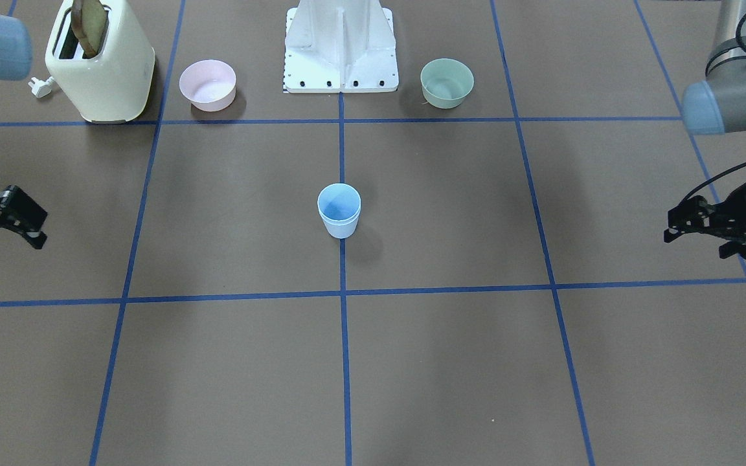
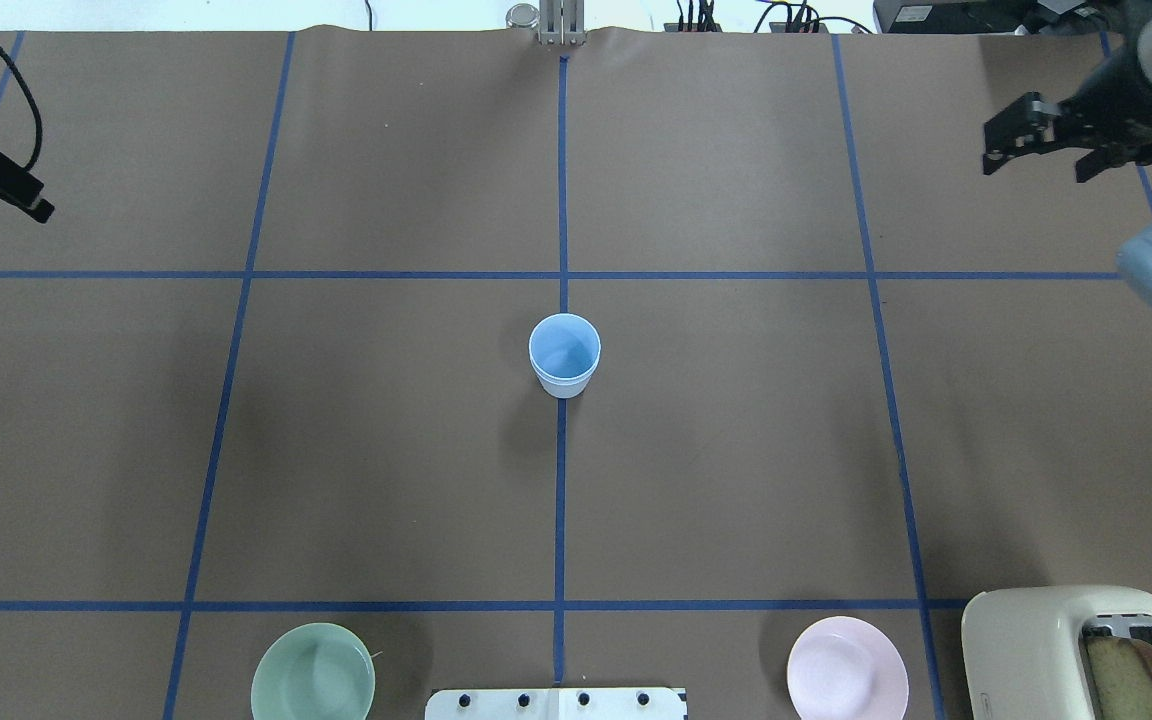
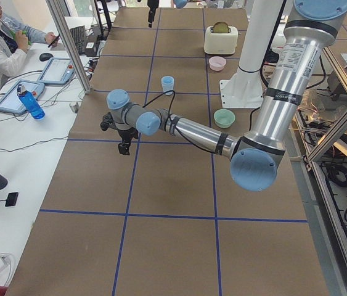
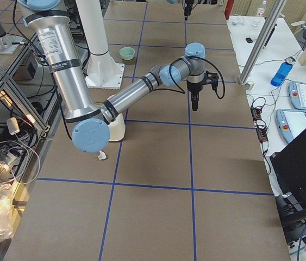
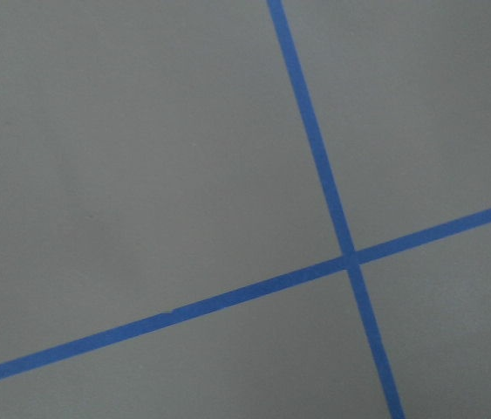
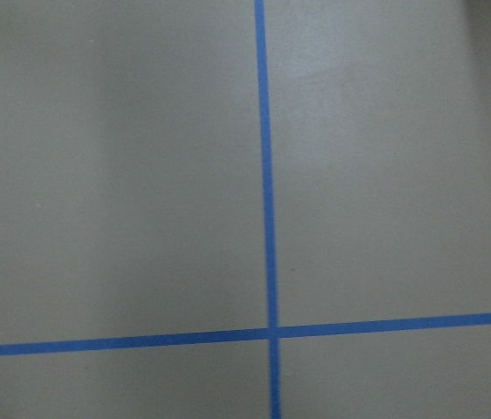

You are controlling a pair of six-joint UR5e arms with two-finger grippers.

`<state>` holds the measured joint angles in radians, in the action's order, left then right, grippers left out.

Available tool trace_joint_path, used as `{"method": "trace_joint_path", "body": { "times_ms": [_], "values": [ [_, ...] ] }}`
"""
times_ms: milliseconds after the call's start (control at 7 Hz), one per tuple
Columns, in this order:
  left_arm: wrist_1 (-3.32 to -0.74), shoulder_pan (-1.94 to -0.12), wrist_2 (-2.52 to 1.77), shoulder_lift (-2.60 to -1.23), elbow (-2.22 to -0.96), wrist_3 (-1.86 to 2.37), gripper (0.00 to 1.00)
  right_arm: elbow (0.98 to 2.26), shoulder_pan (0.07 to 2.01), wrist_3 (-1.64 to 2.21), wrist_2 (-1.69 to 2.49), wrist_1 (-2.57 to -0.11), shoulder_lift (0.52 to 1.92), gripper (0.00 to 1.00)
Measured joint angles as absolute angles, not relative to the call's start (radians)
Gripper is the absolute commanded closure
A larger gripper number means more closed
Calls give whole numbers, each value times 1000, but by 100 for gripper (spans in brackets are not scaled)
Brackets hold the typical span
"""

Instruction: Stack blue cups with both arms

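Bright even light, soft faint shadows, sharp wide views, softer wrist views

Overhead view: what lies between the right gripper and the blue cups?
Nothing stands there: between the right gripper and the blue cups the overhead view shows only bare brown table crossed by blue tape lines.

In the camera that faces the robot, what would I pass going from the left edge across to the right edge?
right gripper → cream toaster → pink bowl → blue cups, apparently nested as one → green bowl → left gripper. The white base mount is in line with the cups, so it is left out.
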<state>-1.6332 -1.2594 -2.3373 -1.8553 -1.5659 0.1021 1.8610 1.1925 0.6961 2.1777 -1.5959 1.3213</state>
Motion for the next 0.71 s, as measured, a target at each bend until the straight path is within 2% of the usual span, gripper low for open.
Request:
{"method": "trace_joint_path", "body": {
  "times_ms": [429,714],
  "values": [
    [-1572,-1425,-2338,-1793,-1530,-123,1,1850,1424,353,2259,-1596,1576,0],
    [-1566,-1509,-2338,-1712,-1523,-214,1,1856,1513,293,2281,-1589,1699,0]
  ]
}}
